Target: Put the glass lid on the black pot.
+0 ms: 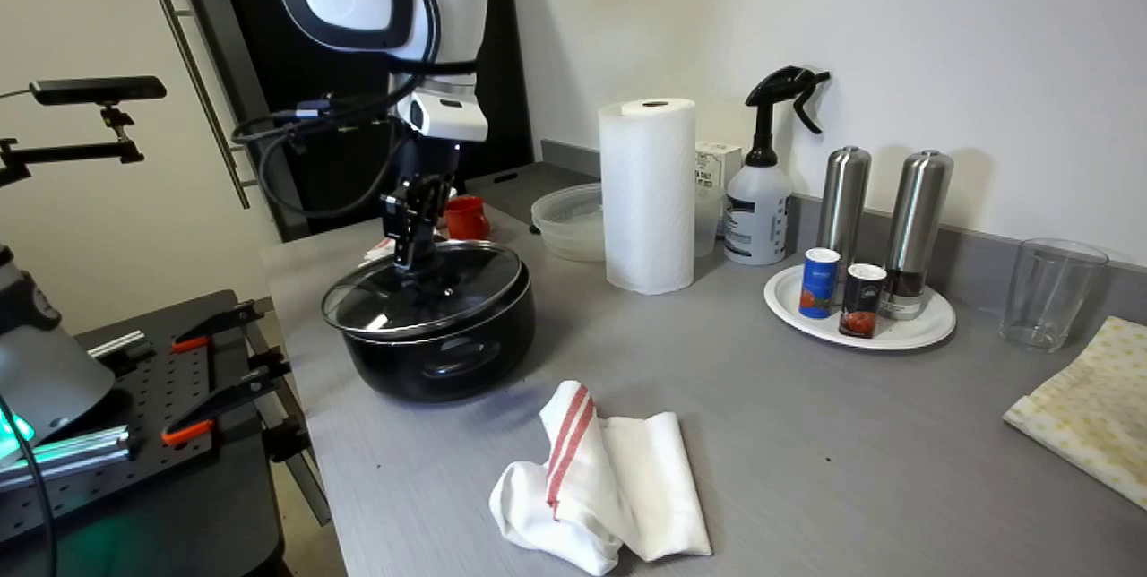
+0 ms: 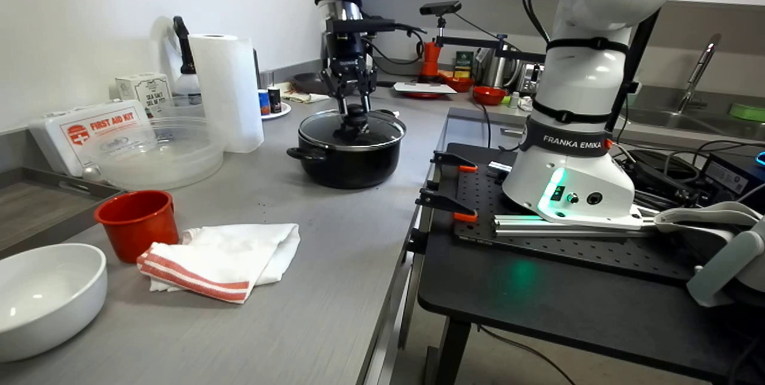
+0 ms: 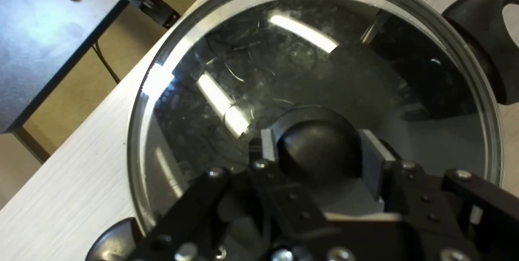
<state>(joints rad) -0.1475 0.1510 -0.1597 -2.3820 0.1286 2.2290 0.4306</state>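
Note:
The glass lid (image 1: 479, 268) is over the black pot (image 1: 394, 371) on the grey counter. The lid (image 2: 382, 128) and pot (image 2: 352, 167) also show in an exterior view, where the lid looks nearly level. In the frame from across the counter the lid looks slightly tilted and shifted, overhanging one side of the pot's rim. I cannot tell whether it rests fully. My gripper (image 1: 421, 263) points down at the lid's centre. In the wrist view the gripper pads (image 3: 318, 147) press both sides of the dark knob of the lid (image 3: 308, 78). A pot handle (image 3: 486, 38) sticks out beyond the lid.
A paper towel roll (image 1: 650, 201), a plastic container (image 2: 161, 155) and a red mug (image 2: 140, 223) stand near the pot. White towels (image 1: 609, 478) (image 2: 233, 259) lie on the counter. A plate (image 1: 932, 322) with shakers stands near the wall. The counter edge (image 2: 412, 211) is close to the pot.

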